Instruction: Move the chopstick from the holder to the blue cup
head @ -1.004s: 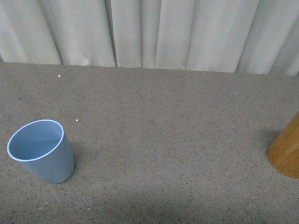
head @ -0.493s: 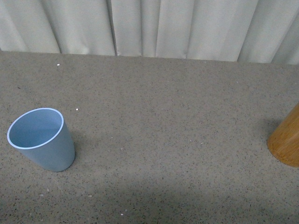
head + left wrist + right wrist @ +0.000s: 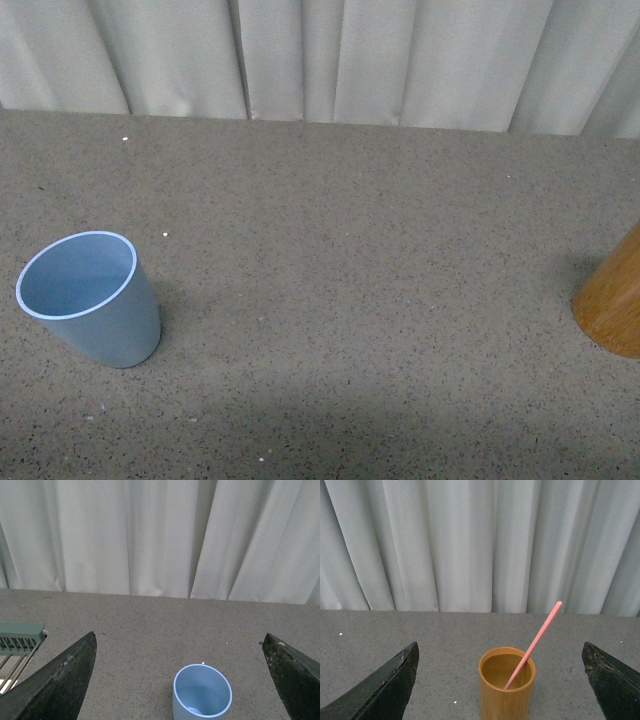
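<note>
The blue cup [image 3: 88, 298] stands upright and empty on the speckled table at the front view's left; neither arm shows there. In the left wrist view the blue cup [image 3: 202, 691] sits ahead of my open left gripper [image 3: 180, 652], between the lines of its two dark fingers [image 3: 65, 677], apart from both. The wooden holder [image 3: 612, 305] is cut off at the front view's right edge. In the right wrist view the holder [image 3: 507, 685] stands upright ahead of my open right gripper [image 3: 500, 652], with one pink chopstick [image 3: 534, 643] leaning out of it.
White curtains [image 3: 330, 60] hang along the table's far edge. A grey-green rack [image 3: 20, 640] lies beside the left gripper in the left wrist view. Small white specks dot the table.
The front view tilted slightly from one second ago, so the cup and holder sit a little higher in the picture. Since half a second ago nothing has moved.
</note>
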